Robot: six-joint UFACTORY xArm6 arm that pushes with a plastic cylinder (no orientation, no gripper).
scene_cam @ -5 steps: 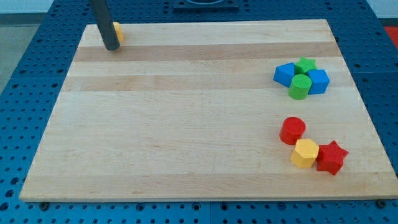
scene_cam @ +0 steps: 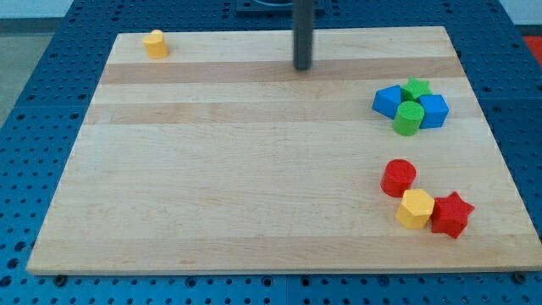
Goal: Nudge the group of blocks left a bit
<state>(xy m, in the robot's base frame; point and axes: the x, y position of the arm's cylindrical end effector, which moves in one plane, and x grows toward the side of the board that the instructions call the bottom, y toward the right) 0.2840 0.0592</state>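
My tip (scene_cam: 302,66) is near the top middle of the wooden board (scene_cam: 237,169), touching no block. At the view's right is a tight group: a green star (scene_cam: 416,88), a blue block (scene_cam: 388,101) on its left, a blue cube (scene_cam: 434,110) on its right and a green cylinder (scene_cam: 408,119) in front. The tip is well to the left of this group and slightly above it. Lower right lie a red cylinder (scene_cam: 398,178), a yellow hexagon (scene_cam: 415,208) and a red star (scene_cam: 451,214), touching one another.
A small yellow block (scene_cam: 155,43) stands alone at the board's top left corner. The board rests on a blue perforated table (scene_cam: 34,127) that surrounds it on all sides.
My tip has moved right along the top of the board, from beside the yellow block at the top left to the top middle. No block has moved.
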